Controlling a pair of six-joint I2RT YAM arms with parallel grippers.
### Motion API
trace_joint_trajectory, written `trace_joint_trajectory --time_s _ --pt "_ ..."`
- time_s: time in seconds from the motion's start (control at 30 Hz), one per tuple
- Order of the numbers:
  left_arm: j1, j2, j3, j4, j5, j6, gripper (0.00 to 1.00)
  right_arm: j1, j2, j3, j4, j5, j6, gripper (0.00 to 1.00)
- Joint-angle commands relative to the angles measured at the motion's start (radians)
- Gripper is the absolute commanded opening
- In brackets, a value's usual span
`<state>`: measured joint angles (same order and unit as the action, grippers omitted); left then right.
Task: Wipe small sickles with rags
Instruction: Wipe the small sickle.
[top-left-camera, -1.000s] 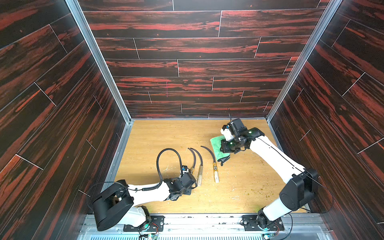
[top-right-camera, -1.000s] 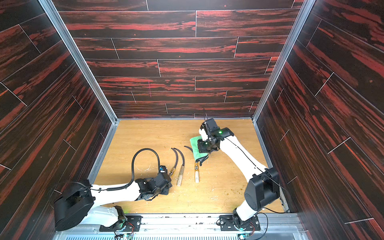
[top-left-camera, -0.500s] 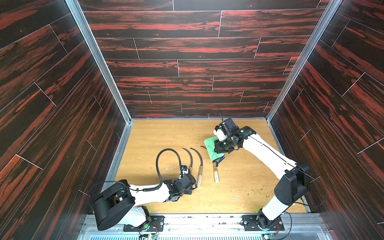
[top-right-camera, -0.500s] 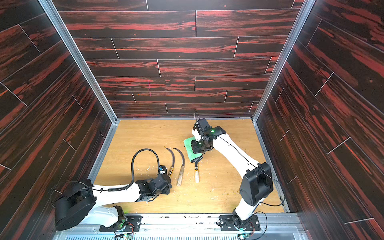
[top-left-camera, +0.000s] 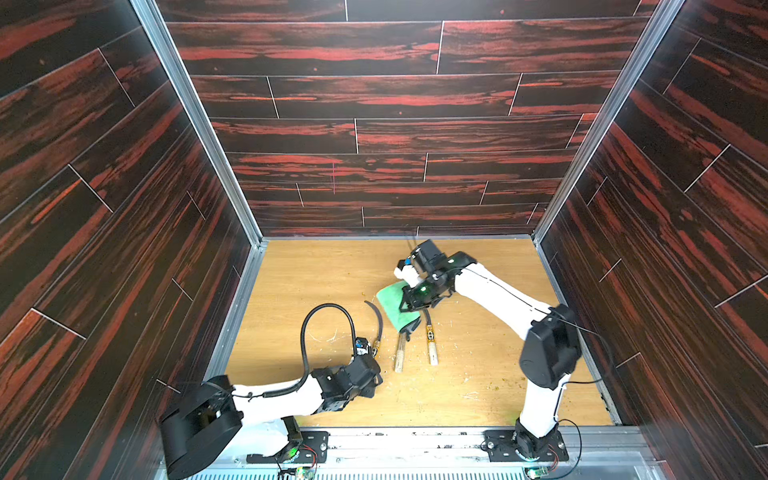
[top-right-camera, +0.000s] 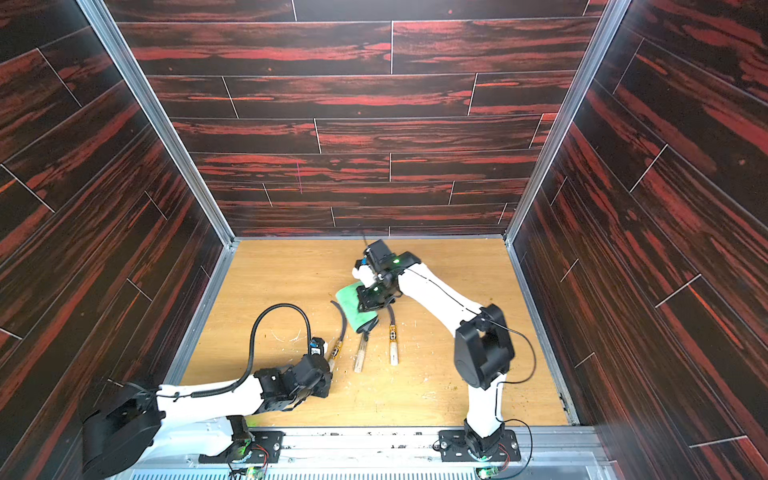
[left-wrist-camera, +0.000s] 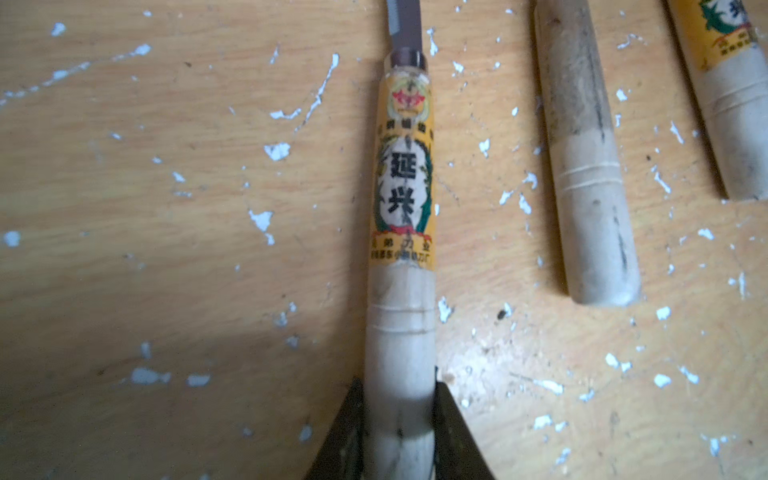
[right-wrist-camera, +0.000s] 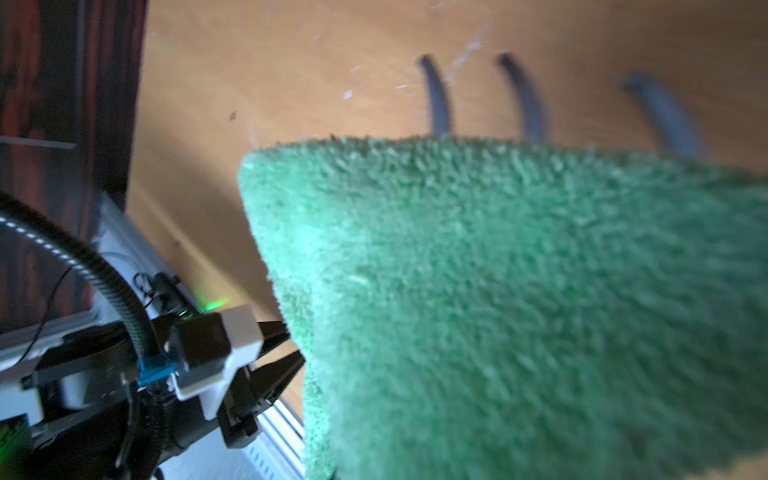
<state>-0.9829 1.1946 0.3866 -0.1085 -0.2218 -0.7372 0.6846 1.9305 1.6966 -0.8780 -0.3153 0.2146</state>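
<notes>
Left pincer (left-wrist-camera: 399, 392) is squeezing a sickle (left-wrist-camera: 402, 187) low in the frame. Right pincer (top-left-camera: 409, 305) is holding the rag (top-left-camera: 394, 312). Best to hold steady and wipe slowly.

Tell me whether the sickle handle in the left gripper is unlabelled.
No, the sickle handle in the left gripper carries a yellow label.

Light-brown wood-grain tabletop (top-left-camera: 316, 282), scattered with small white flecks (left-wrist-camera: 276, 150). Dark red-and-black plank-patterned wall panels (top-left-camera: 395, 137) enclose it on three sides, meeting at silver aluminium corner posts (top-left-camera: 199, 124) at its far corners. A ribbed silver metal rail (top-left-camera: 415, 476) runs along its near edge.
</notes>
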Motion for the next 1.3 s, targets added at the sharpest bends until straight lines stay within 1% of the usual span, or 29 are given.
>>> trace_joint_trajectory --time_s 0.0,0.13,0.27,0.43,0.57,0.73,0.9,1.07,1.27 --pt "-0.005 -0.039 -0.010 -0.028 0.007 0.035 0.16 0.044 0.077 0.020 0.015 -0.101 -0.023 0.06" --pt "-0.005 -0.035 -0.020 -0.007 0.009 0.027 0.15 0.090 0.129 0.003 0.058 -0.166 -0.011 0.05" --pt "-0.004 -0.044 -0.020 -0.003 0.006 0.020 0.15 0.126 0.157 -0.017 0.087 -0.186 0.007 0.05" --pt "-0.005 -0.068 -0.023 0.012 -0.026 0.002 0.14 0.146 0.165 -0.103 0.167 -0.239 0.066 0.04" --pt "-0.005 -0.062 -0.031 0.049 -0.037 -0.012 0.14 0.159 0.175 -0.152 0.203 -0.242 0.092 0.04" --pt "-0.005 -0.034 -0.031 0.077 -0.024 -0.015 0.13 0.176 0.206 -0.148 0.207 -0.246 0.094 0.03" --pt "-0.005 -0.010 -0.024 0.095 -0.029 -0.014 0.13 0.199 0.246 -0.131 0.223 -0.295 0.102 0.03" --pt "-0.005 -0.002 -0.016 0.109 -0.033 -0.018 0.12 0.198 0.310 -0.135 0.238 -0.276 0.125 0.02" --pt "-0.005 -0.063 -0.027 0.085 -0.033 -0.028 0.12 0.169 0.368 -0.126 0.231 -0.214 0.139 0.00"
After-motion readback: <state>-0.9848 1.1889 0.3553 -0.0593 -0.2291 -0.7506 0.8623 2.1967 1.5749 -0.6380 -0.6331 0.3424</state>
